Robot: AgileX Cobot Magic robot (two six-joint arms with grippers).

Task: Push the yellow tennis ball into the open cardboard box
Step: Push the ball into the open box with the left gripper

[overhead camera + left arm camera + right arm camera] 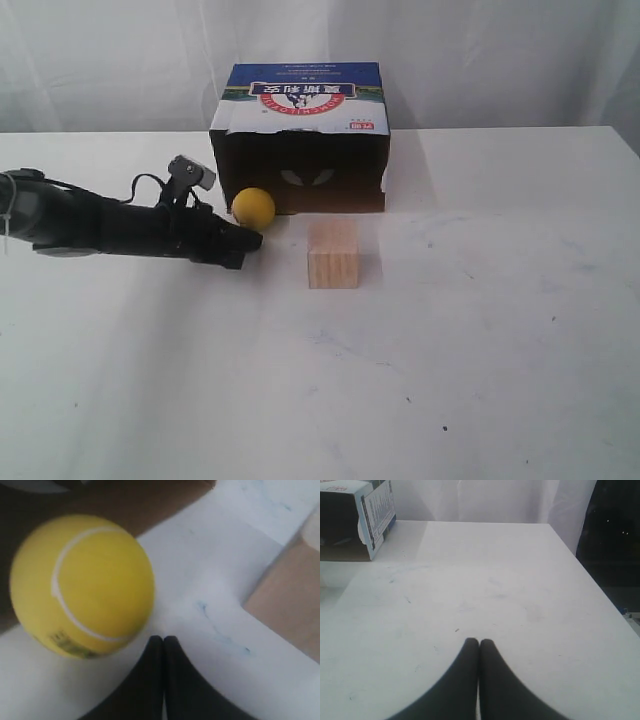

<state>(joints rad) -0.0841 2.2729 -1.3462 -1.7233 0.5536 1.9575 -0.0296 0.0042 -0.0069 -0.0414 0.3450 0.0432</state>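
White scuffed table (pixel 480 380) carries 3 things: open cardboard box (pixel 300 95) at rear, yellow tennis ball (pixel 254 207) at its mouth, wooden cube (pixel 333 254) nearby.

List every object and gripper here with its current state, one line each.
yellow tennis ball: on the table at the box's mouth, not inside.
open cardboard box: open side facing the cube, interior dark, printed face up.
wooden cube: upright on the table, apart from the ball.
left gripper: shut, empty, tips close to the ball.
right gripper: shut, empty, above the table.
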